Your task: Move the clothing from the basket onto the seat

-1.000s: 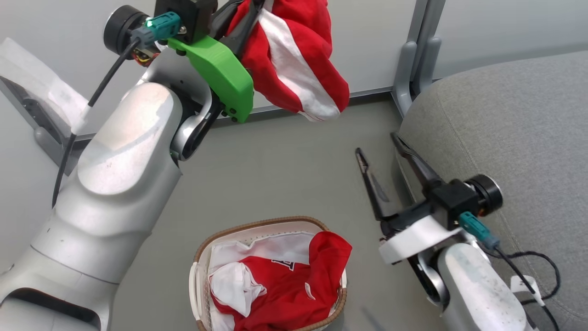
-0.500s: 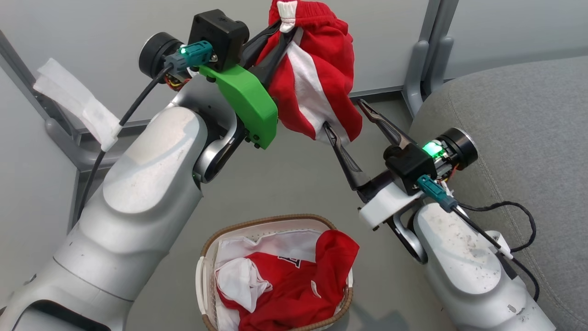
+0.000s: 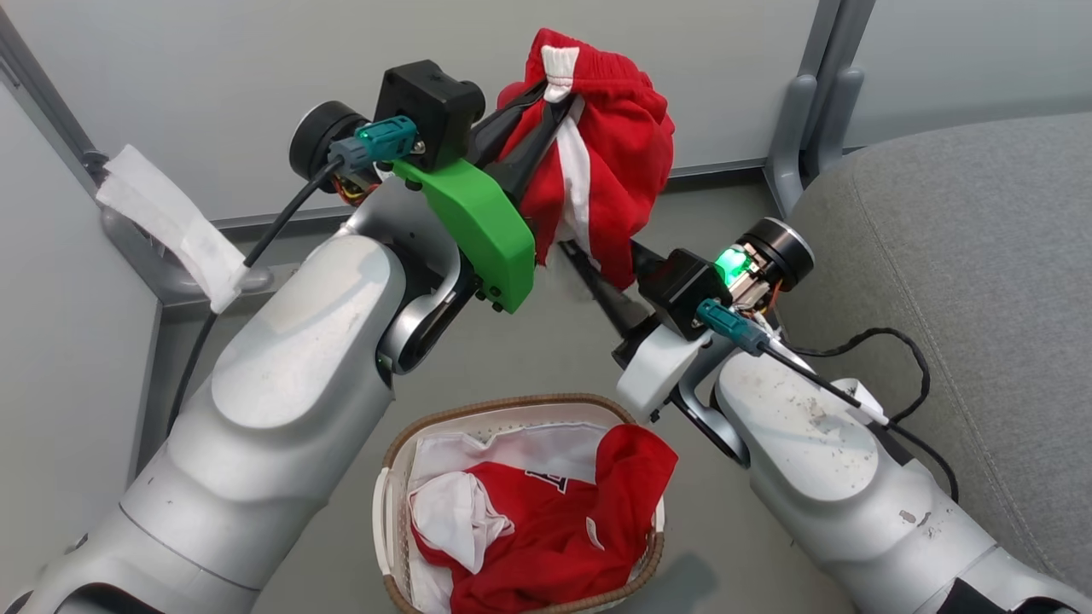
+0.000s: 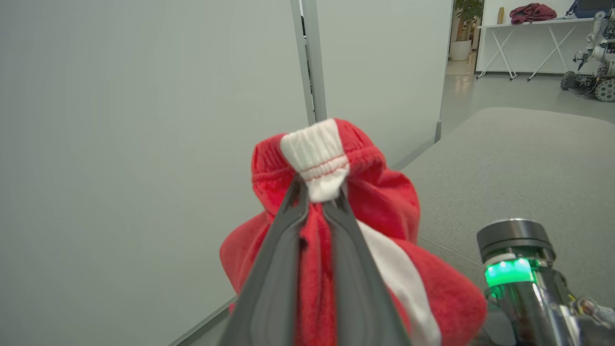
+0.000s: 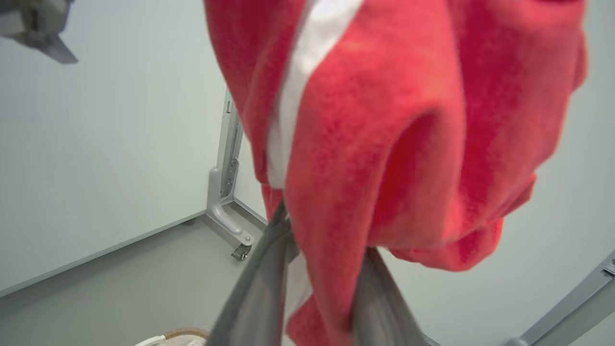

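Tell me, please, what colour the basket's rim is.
The basket has a brown, woven-look rim; the head view shows it best.

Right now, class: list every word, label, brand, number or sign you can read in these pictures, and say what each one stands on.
Nothing reads clearly enough to quote.
Dark print on the red shirt in the basket: cut off by a fold, unreadable.
Small white logo on that shirt: too small to read.
Raised red garment: white stripe and waistband patch, no lettering visible.
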You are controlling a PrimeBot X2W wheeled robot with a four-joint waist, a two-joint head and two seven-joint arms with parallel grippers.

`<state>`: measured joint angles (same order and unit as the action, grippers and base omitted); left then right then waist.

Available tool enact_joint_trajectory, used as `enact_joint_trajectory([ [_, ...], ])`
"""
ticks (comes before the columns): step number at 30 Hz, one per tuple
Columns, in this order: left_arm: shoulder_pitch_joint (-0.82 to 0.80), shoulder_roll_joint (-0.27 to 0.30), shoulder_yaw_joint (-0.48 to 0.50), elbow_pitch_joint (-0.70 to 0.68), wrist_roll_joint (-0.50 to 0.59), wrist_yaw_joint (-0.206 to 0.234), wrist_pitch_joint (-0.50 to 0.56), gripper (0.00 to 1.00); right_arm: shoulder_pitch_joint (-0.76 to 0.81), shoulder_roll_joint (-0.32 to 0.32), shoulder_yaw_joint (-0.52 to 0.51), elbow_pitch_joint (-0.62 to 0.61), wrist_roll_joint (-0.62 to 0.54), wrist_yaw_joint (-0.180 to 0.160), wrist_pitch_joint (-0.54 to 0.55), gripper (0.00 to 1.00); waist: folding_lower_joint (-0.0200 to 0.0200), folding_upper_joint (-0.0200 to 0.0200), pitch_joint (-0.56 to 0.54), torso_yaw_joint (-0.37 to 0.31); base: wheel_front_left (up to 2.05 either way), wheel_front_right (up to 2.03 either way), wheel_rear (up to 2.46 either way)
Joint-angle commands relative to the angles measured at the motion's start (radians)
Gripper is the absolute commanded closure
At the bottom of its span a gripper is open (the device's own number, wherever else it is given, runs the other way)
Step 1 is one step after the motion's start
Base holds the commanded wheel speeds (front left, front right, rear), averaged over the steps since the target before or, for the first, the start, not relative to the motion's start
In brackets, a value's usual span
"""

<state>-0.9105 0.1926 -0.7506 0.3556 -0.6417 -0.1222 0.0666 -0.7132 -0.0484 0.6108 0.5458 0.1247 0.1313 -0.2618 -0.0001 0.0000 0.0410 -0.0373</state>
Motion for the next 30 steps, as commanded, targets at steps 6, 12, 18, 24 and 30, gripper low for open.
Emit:
enact_joint_trajectory([
  [6,0.049,0.019,0.021,-0.004,-0.019,0.025,-0.036,0.27,0.000,-0.004,-0.042,-0.024,-0.003,-0.001,-0.005,1.00,0.0001,0.0000,0.002,-0.006,0.00,0.00,0.00],
  [12,0.093,0.030,0.040,0.029,-0.027,0.044,-0.088,0.00,0.025,-0.004,-0.125,-0.069,-0.027,-0.001,-0.005,1.00,0.0001,0.0000,0.001,-0.027,0.00,0.00,0.00],
  [18,0.151,0.018,0.020,0.050,-0.022,0.041,-0.140,0.00,0.049,-0.003,-0.231,-0.097,-0.074,-0.001,-0.005,1.00,0.0001,0.0000,0.003,-0.049,0.00,0.00,0.00],
  [24,0.223,0.002,-0.022,0.054,-0.006,0.043,-0.178,0.00,0.091,-0.022,-0.337,-0.096,-0.118,-0.001,-0.005,1.00,0.0001,0.0000,0.009,-0.098,0.00,0.00,0.00],
  [30,0.297,-0.006,-0.060,0.050,0.008,0.064,-0.205,0.00,0.126,-0.046,-0.409,-0.111,-0.143,-0.001,-0.005,1.00,0.0001,0.0000,0.029,-0.195,0.00,0.00,0.00],
])
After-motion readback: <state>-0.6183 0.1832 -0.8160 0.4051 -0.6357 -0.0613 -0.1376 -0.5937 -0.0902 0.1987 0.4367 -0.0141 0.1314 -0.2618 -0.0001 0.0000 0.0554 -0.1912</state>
